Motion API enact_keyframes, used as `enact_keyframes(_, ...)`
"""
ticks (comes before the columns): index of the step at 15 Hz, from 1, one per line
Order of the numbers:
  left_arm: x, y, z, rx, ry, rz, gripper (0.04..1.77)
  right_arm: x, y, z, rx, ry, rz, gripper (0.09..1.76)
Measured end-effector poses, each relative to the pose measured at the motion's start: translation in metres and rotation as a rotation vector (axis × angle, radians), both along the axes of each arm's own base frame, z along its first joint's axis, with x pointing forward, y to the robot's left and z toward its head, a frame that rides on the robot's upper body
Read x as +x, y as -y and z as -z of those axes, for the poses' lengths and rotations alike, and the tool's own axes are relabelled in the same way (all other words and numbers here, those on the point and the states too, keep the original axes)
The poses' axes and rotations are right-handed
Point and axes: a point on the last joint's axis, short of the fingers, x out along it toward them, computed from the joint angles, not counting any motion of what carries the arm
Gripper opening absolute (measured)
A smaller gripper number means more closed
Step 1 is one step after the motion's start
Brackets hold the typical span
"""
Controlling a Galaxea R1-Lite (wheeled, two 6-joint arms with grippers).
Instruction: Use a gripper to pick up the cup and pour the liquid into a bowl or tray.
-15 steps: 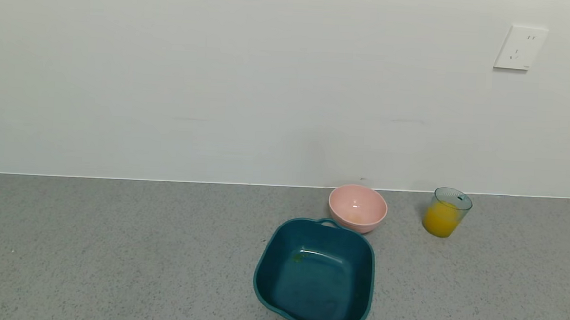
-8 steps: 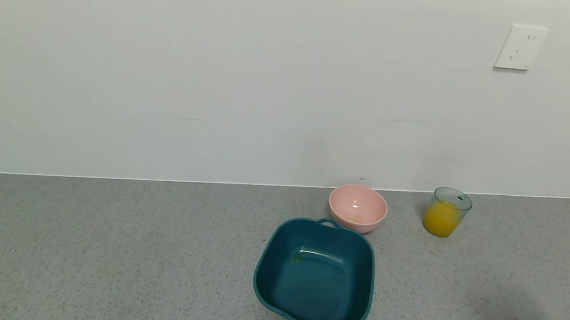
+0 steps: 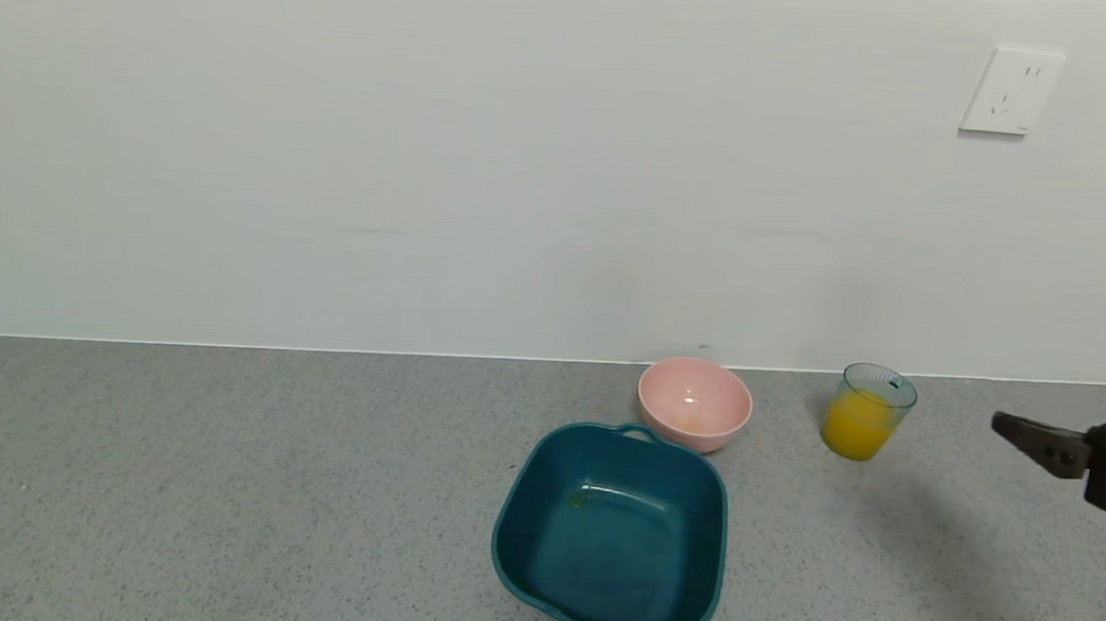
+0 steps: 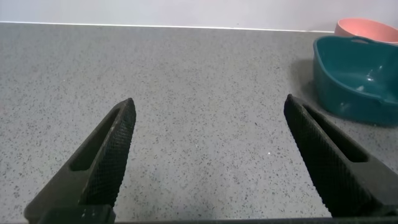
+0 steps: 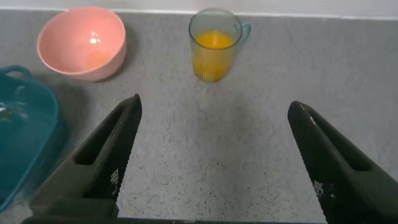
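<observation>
- Grey speckled countertop [image 3: 222,482] holds everything.
- Dark teal tub [image 3: 610,531] sits nearest, just beside the pink bowl [image 3: 694,403].
- Right gripper [image 5: 214,134], fingers spread wide and empty, hovers near the cup [image 3: 866,411] of orange liquid [image 3: 855,426], which stands upright by the wall.
- Left gripper [image 4: 208,124], spread wide, hangs low, well apart.

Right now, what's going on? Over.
Right gripper open, short of cup. Left gripper open, idle over counter. Cup upright, juice inside. Path clear.

Even, bright — wrist views perhaps soft.
</observation>
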Motion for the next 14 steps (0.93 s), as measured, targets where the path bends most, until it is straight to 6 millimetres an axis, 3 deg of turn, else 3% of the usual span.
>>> enact_keyframes(8, 0.0, 0.0, 0.0, 0.0, 0.0, 0.0, 1.72, 0.068, -0.022, 0.084, 0.021, -0.12, 0.035, 1.71)
enact_keyframes(14, 0.0, 0.0, 0.0, 0.0, 0.0, 0.0, 1.72, 0.109, -0.026, 0.142, 0.026, -0.11, 0.091, 1.71)
